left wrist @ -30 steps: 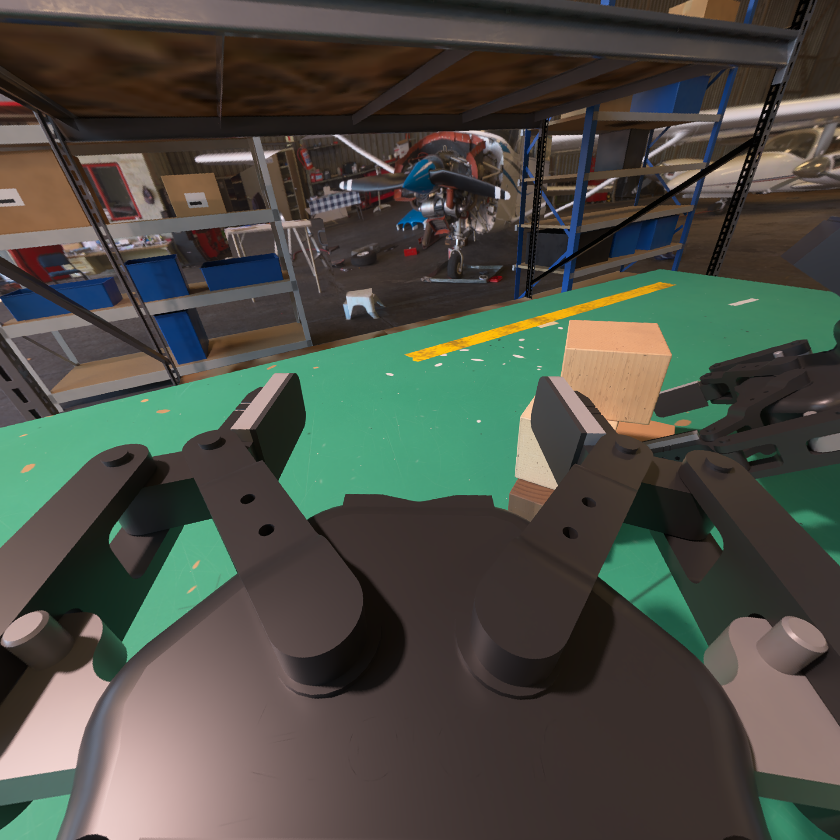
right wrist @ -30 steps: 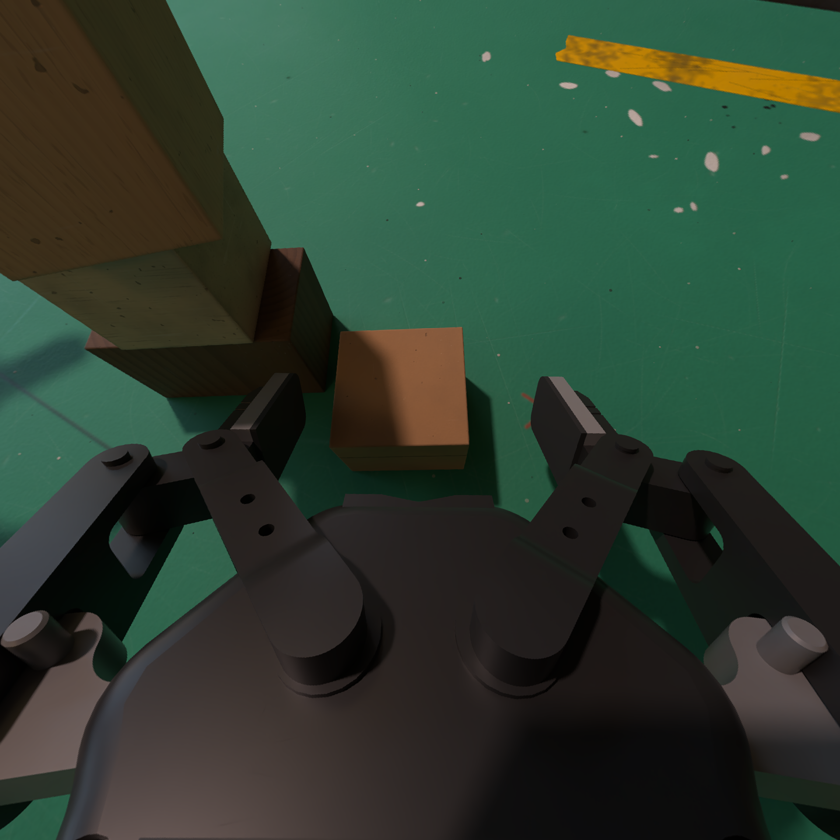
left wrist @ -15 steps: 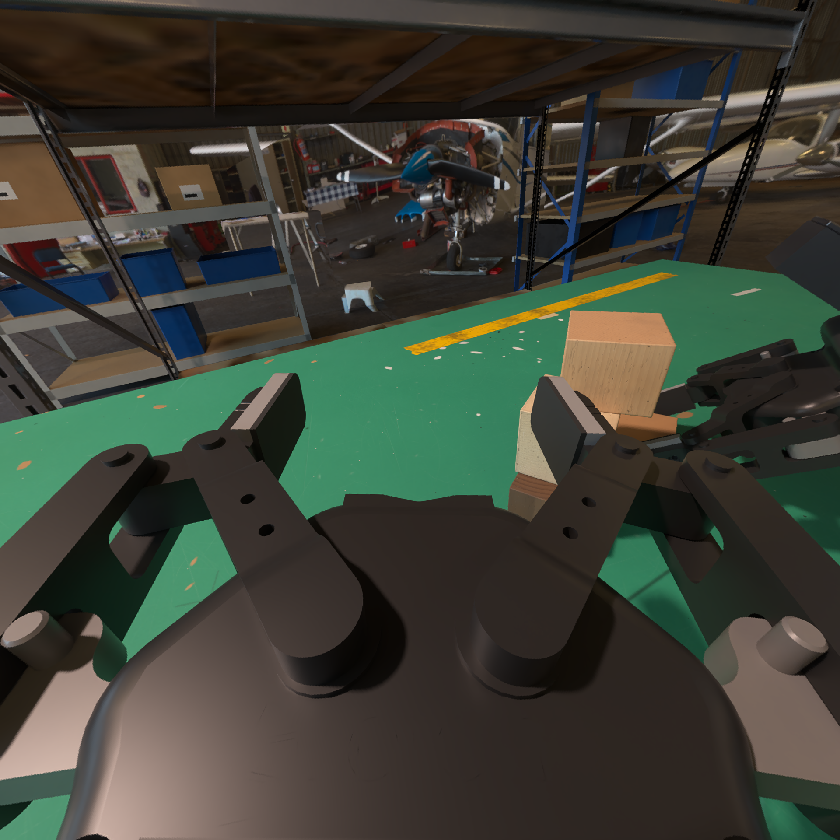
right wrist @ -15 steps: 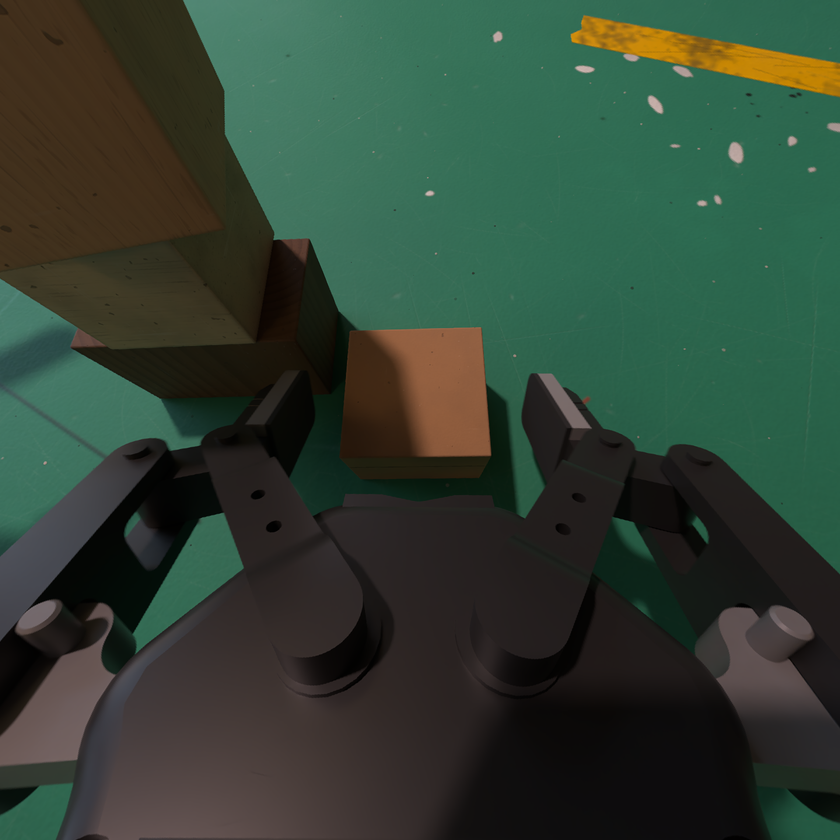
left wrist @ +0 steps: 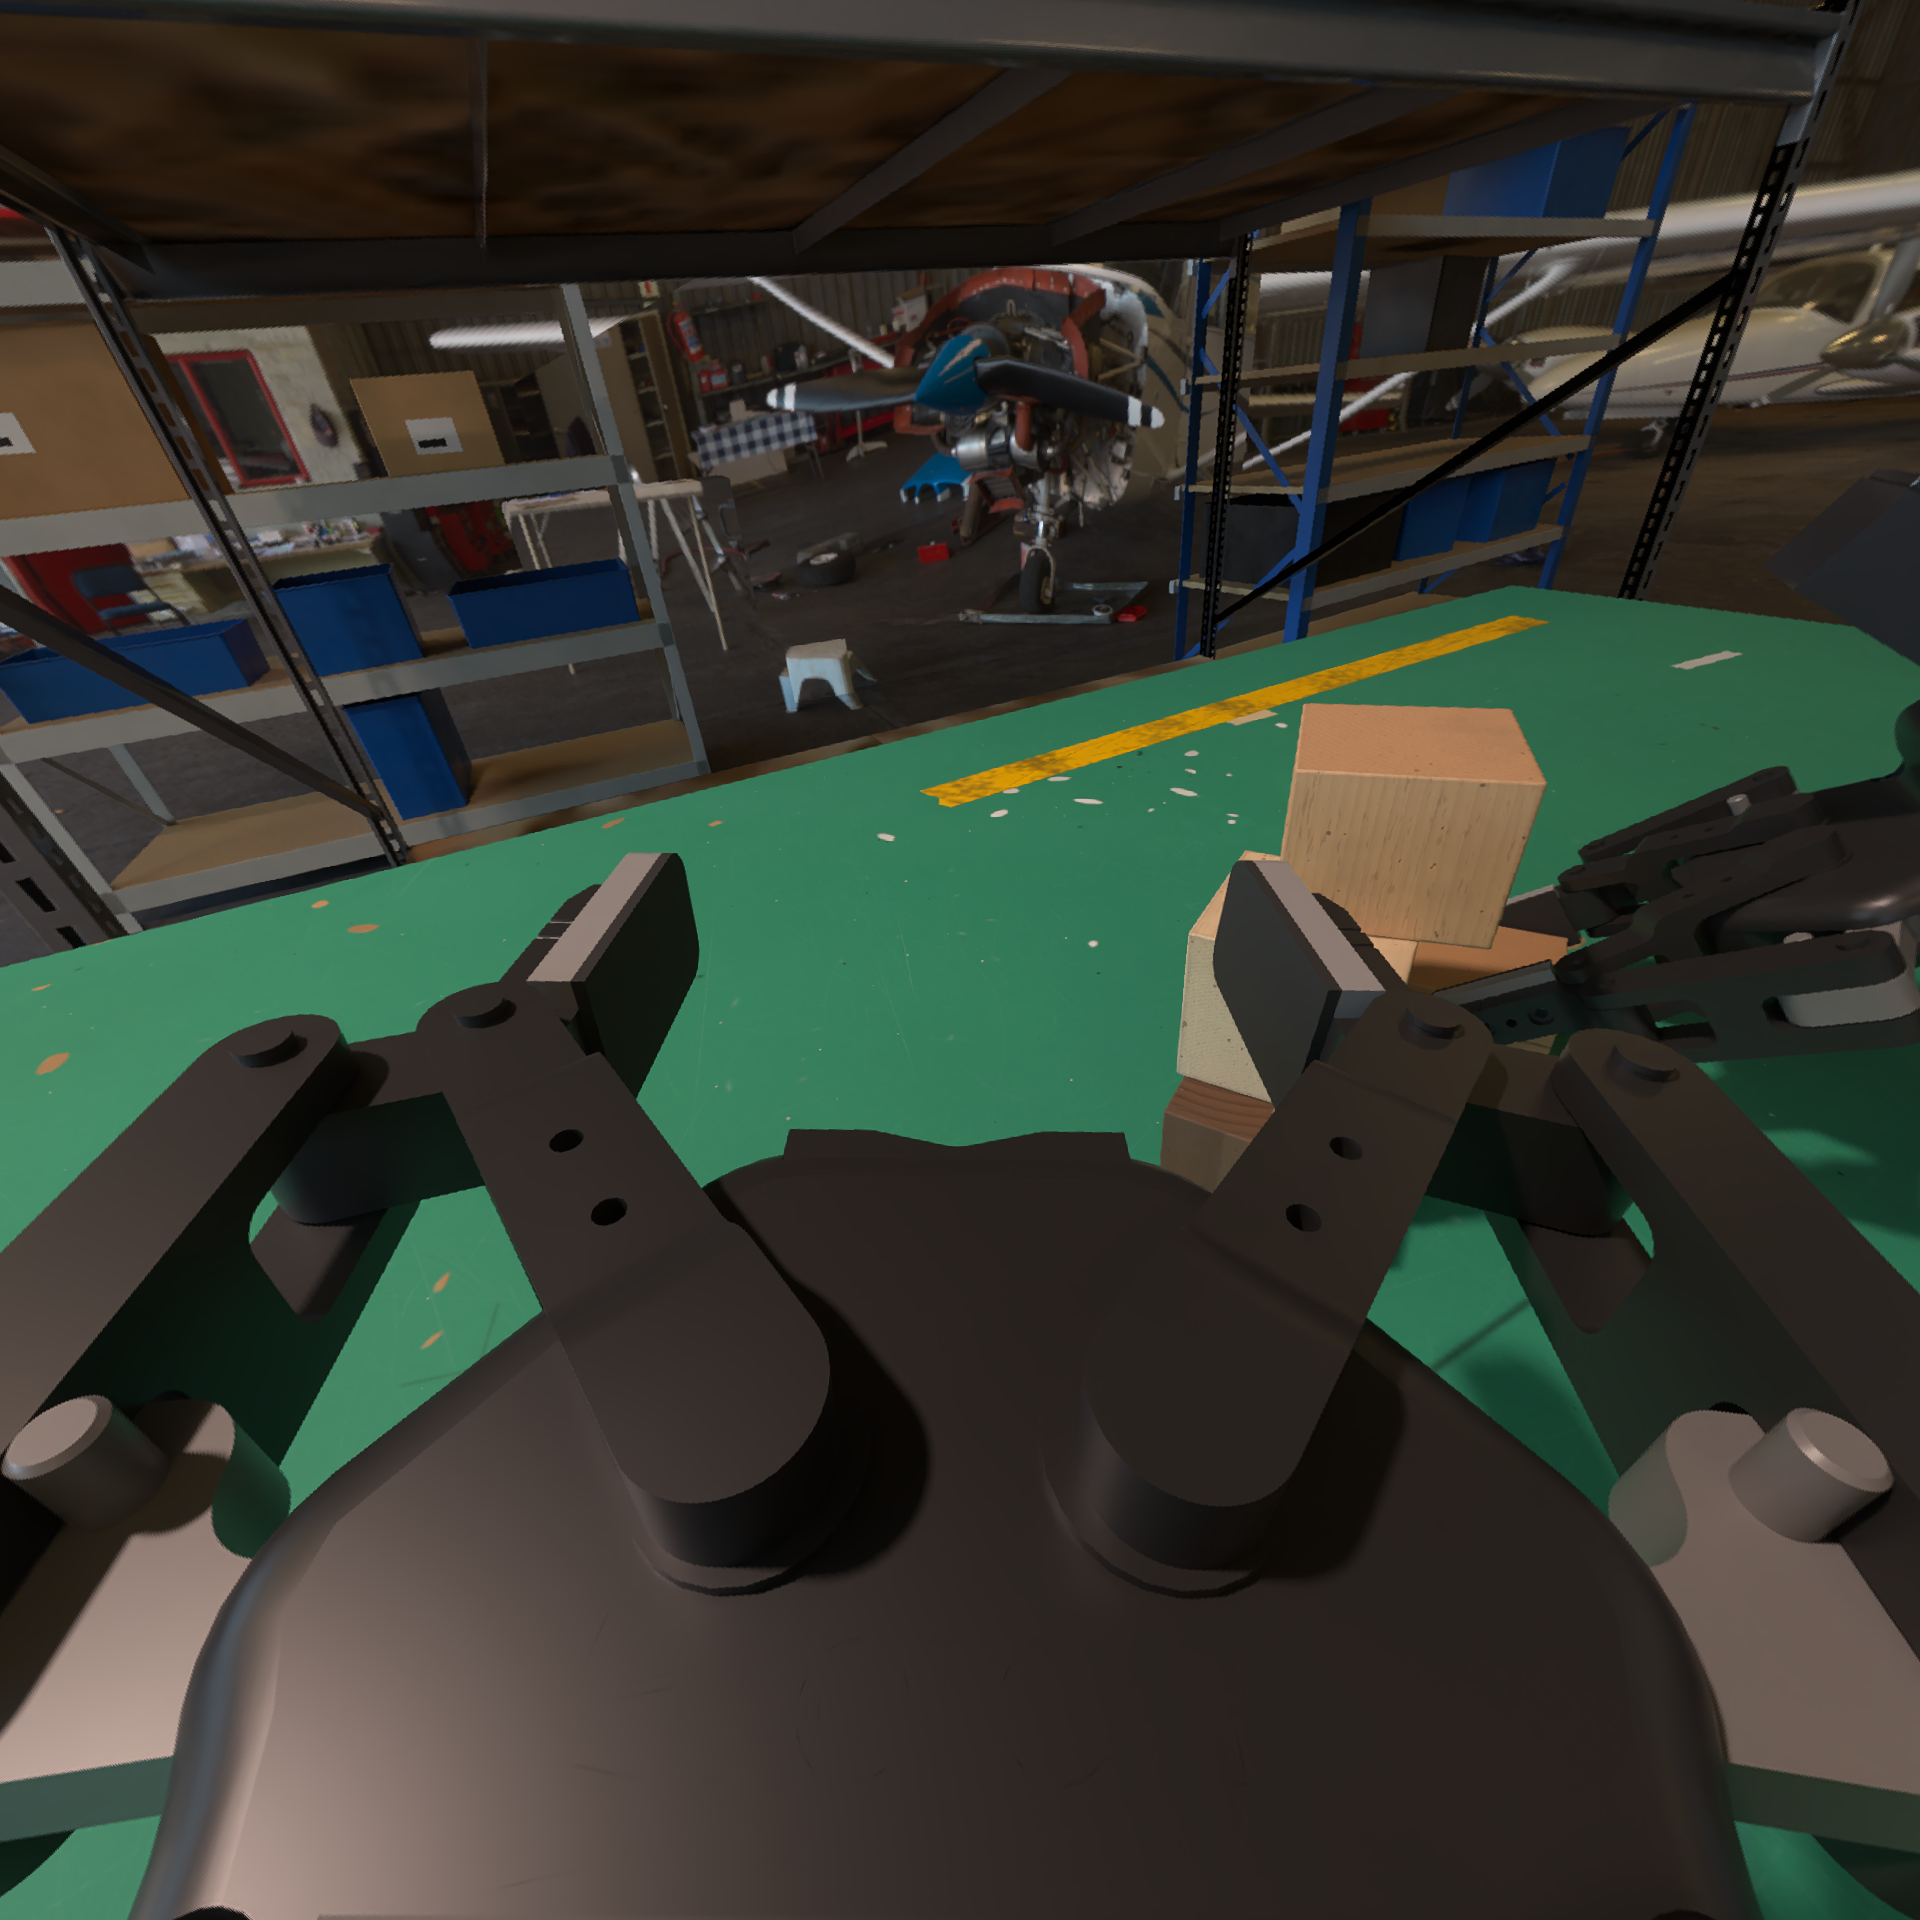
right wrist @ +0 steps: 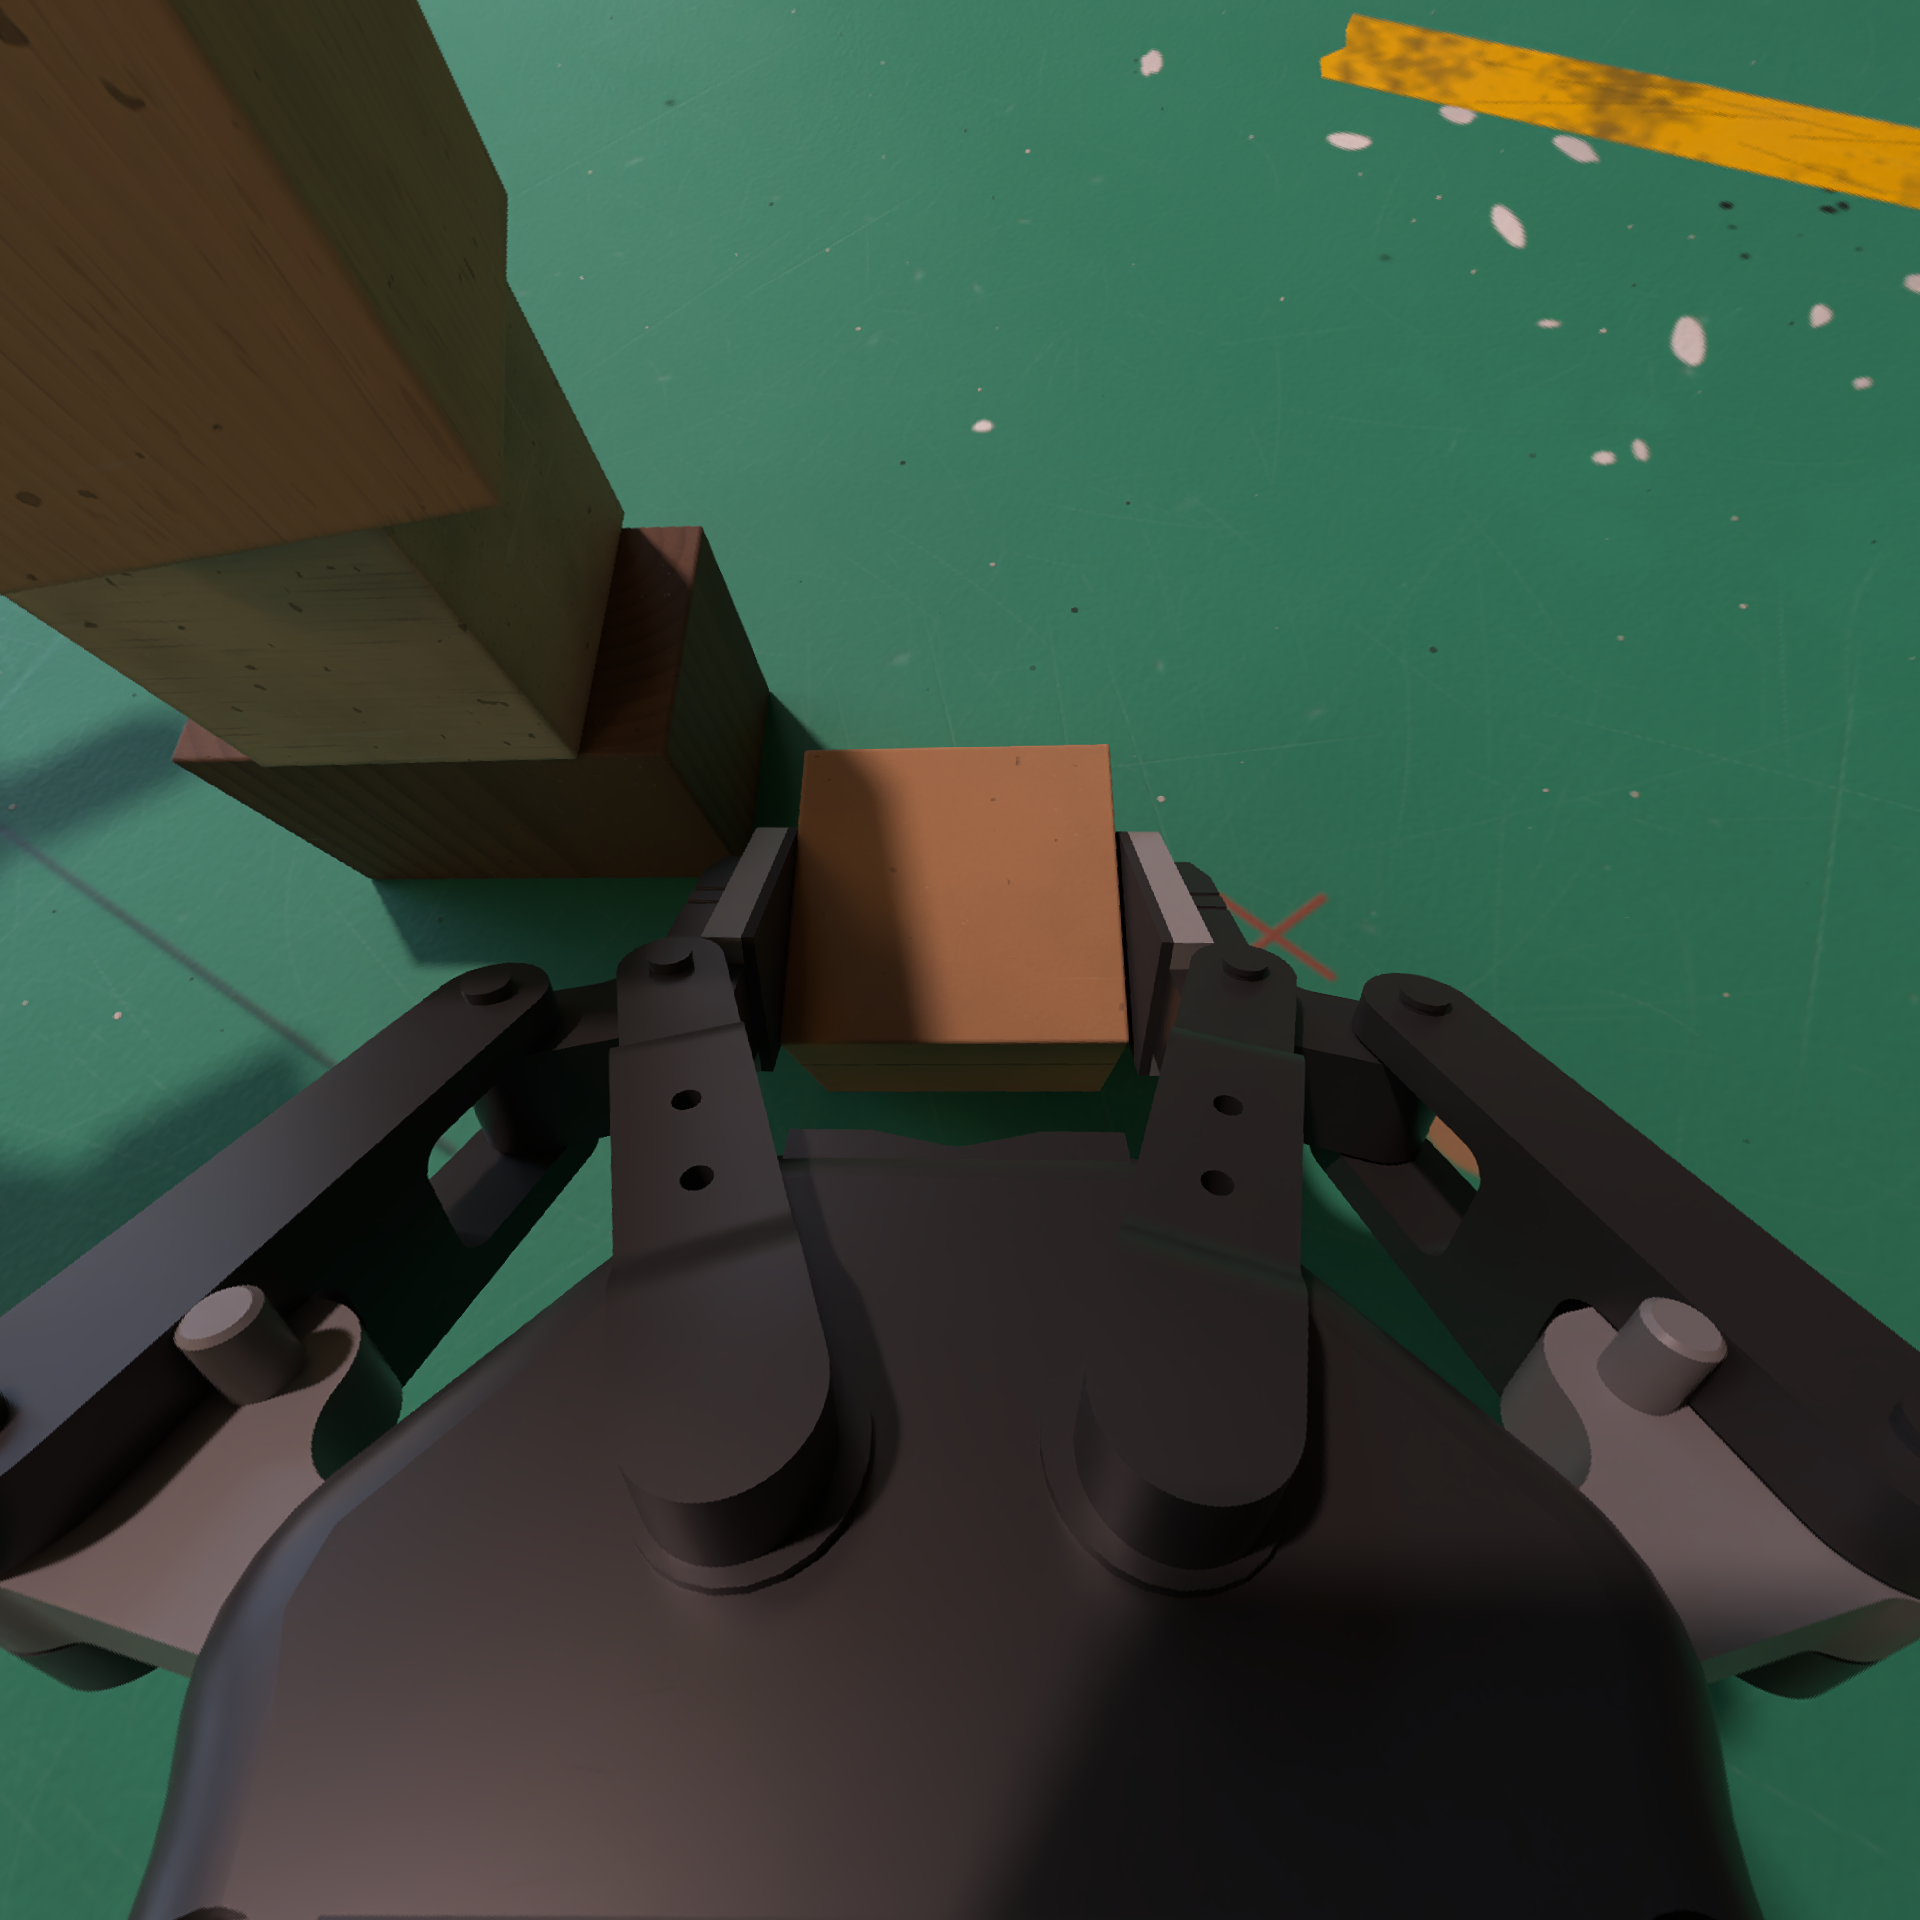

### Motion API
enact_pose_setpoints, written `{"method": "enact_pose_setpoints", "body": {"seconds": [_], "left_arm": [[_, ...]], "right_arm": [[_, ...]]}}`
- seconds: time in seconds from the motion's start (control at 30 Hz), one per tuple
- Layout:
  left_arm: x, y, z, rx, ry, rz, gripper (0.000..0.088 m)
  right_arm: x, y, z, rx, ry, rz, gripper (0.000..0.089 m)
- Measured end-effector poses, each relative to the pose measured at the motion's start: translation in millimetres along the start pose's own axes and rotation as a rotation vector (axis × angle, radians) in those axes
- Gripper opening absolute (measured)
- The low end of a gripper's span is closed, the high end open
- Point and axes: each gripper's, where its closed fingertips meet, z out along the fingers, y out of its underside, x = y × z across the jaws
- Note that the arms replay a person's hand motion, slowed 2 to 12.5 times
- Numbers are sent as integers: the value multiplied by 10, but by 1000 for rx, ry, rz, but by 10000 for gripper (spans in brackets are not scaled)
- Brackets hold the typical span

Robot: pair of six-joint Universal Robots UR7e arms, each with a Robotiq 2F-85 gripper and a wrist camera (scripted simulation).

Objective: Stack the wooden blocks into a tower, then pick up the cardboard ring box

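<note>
Left wrist view: the left gripper [left wrist: 961,951] hangs wide open over the green table [left wrist: 883,966], holding nothing. Toward the far edge a yellow stripe [left wrist: 1226,712] runs along it; nearer stand three stacked blocks [left wrist: 1403,821]. The right gripper [left wrist: 1704,935] sits low beside them.

Right wrist view: the right gripper [right wrist: 956,925] is clamped on the ring box [right wrist: 956,904] — both pads touching its sides — just beside the tower's dark bottom block [right wrist: 665,790]. No writing is legible on the box.

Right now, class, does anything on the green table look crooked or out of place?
Yes: the tower is uneven. The top block overhangs the pale middle block, which sits off-centre on the dark bottom block. The cardboard box sits square in the right gripper.
</note>
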Motion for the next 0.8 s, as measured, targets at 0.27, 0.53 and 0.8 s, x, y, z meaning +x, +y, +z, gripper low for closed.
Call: {"method": "enact_pose_setpoints", "body": {"seconds": [0.27, 0.53, 0.8], "left_arm": [[-11, -4, -7, 3, 1, -15, 854], [-19, -23, -17, 9, 2, -27, 854], [-16, -53, -29, 19, 3, -25, 854]], "right_arm": [[120, -124, -178, 46, 1, 10, 511], [143, -433, -480, 137, -75, 41, 511], [-17, -864, -842, 230, -208, 19, 511]]}}
